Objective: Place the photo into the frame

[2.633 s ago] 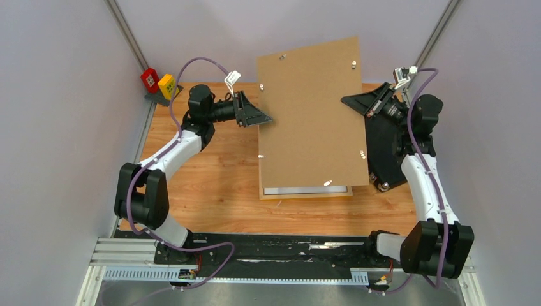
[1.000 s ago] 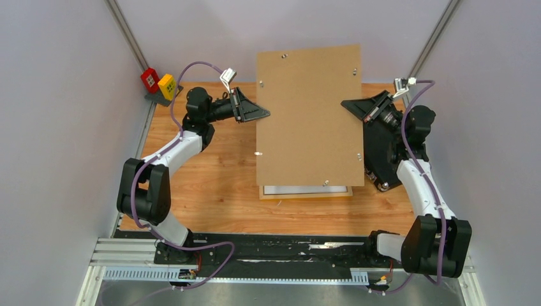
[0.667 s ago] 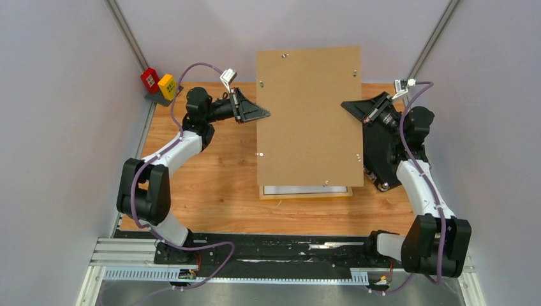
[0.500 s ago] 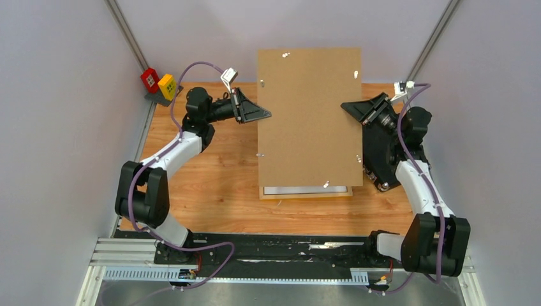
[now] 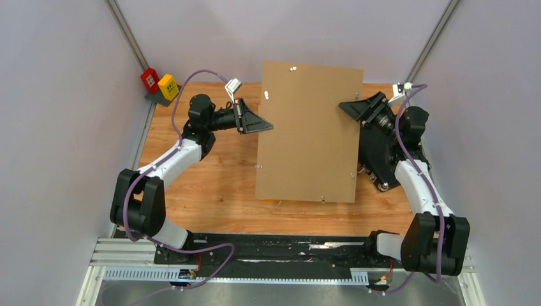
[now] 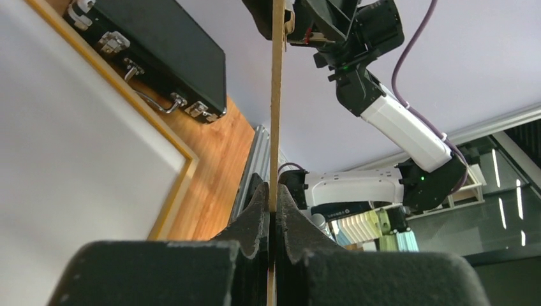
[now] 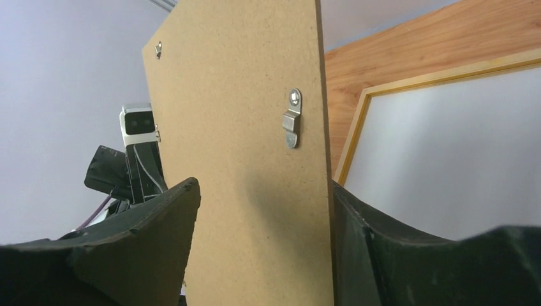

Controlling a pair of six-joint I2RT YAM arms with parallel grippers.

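Note:
The brown hardboard panel [image 5: 309, 134] hangs tilted over the table, and my left gripper [image 5: 268, 125] is shut on its left edge. In the left wrist view the panel's thin edge [image 6: 277, 95] runs straight up from the left gripper [image 6: 273, 191]. My right gripper [image 5: 344, 105] is open around the panel's right edge, and the board [image 7: 236, 127] stands between the spread fingers of that gripper [image 7: 263, 185]. Below lies the frame, its orange-yellow rim [image 6: 171, 203] [image 7: 446, 72] around a white sheet [image 6: 64, 159] [image 7: 446, 146] that looks like the photo's back. The top view hides both almost fully.
A black case [image 5: 383, 153] with metal handles [image 6: 156, 102] lies on the table at the right, under my right arm. A red block [image 5: 150, 79] and a yellow block [image 5: 167, 83] sit at the back left corner. A metal clip [image 7: 292, 118] sticks out of the panel.
My right gripper has opened and let go of the panel's right edge. The panel has tilted and come down nearer, now covering the frame's near end. My left gripper closed fully on it.

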